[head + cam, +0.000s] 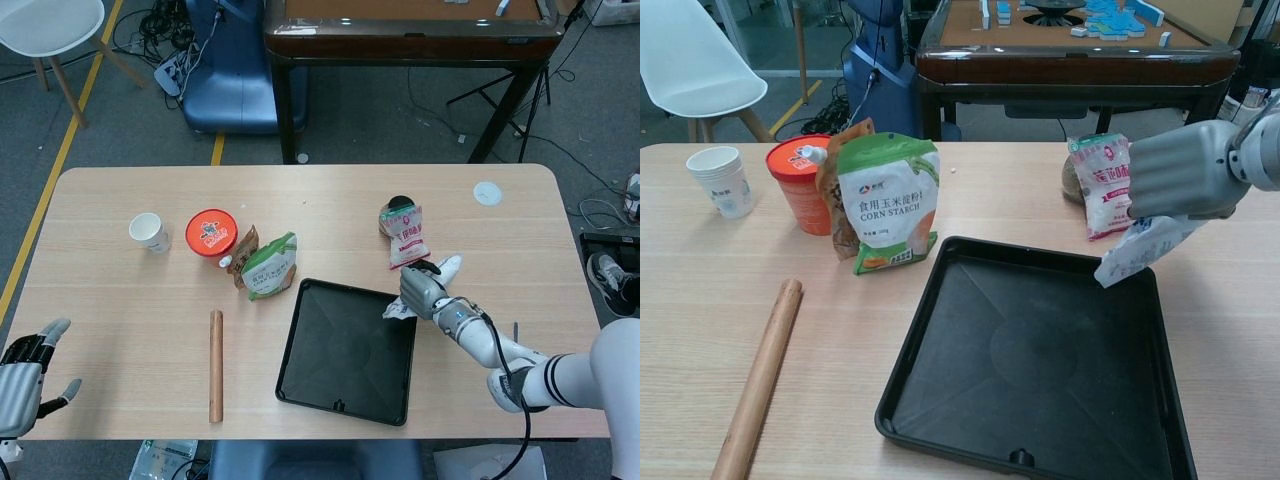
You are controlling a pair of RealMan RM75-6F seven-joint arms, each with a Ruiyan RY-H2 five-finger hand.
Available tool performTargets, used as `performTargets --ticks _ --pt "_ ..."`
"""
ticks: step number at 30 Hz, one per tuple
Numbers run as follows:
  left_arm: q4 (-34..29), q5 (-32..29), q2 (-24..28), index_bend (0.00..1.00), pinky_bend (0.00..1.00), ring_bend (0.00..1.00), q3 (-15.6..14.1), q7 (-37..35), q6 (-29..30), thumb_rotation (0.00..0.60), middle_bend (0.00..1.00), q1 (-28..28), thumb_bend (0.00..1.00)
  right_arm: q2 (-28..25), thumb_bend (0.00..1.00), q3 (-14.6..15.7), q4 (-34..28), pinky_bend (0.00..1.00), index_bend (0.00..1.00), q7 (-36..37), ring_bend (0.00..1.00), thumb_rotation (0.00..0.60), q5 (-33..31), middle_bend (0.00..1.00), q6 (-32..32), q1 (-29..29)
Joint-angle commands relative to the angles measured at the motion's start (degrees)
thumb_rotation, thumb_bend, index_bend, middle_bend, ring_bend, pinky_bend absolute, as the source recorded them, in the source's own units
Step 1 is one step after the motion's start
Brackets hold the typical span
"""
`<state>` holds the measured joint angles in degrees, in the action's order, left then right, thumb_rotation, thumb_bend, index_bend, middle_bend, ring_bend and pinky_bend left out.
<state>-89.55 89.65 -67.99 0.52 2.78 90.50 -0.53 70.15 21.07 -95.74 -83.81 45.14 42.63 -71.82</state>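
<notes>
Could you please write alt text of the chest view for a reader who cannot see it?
The right hand holds a white-and-blue packet over the far right corner of a black tray. Behind stands a pink-and-white bag; to the left are a corn starch pouch, an orange tub, paper cups and a rolling pin.

Left hand cut by head-view edge; right hand hides most of white packet.
</notes>
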Motion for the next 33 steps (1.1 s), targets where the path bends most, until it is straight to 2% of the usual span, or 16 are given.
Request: performTargets --ticks 1,9,18,26,33 --pt "-0.17 0.10 0.03 0.12 0.15 0.19 -0.10 0.13 -0.23 0.600 0.15 -0.10 0.20 1.27 1.00 1.05 0.74 0.80 0.95 0.30 0.79 0.600 -2.08 0.89 0.39 0.11" --pt "-0.54 -0.04 0.31 0.12 0.15 0.19 -0.02 0.23 -0.02 0.600 0.15 0.02 0.20 0.59 1.00 0.75 0.75 0.80 0.95 2.00 0.79 0.600 -3.81 0.89 2.17 -1.51" --pt "-0.26 -0.20 0.16 0.12 0.15 0.19 -0.28 0.17 -0.66 0.600 0.15 -0.06 0.20 3.55 1.00 3.66 1.95 0.80 0.96 1.95 0.79 0.600 -5.44 0.89 1.17 -1.86" --pt "-0.61 0.04 0.28 0.12 0.15 0.19 -0.10 0.38 -0.40 0.600 0.15 -0.17 0.20 0.13 1.00 1.72 -0.15 0.80 0.96 5.98 0.79 0.600 -3.34 0.89 3.82 -2.94" --pt "-0.60 -0.17 0.12 0.12 0.15 0.19 -0.26 0.49 -0.75 0.600 0.15 -0.16 0.20 0.90 1.00 2.88 -0.01 0.80 0.96 7.05 0.80 0.600 -2.88 0.89 2.46 -2.41"
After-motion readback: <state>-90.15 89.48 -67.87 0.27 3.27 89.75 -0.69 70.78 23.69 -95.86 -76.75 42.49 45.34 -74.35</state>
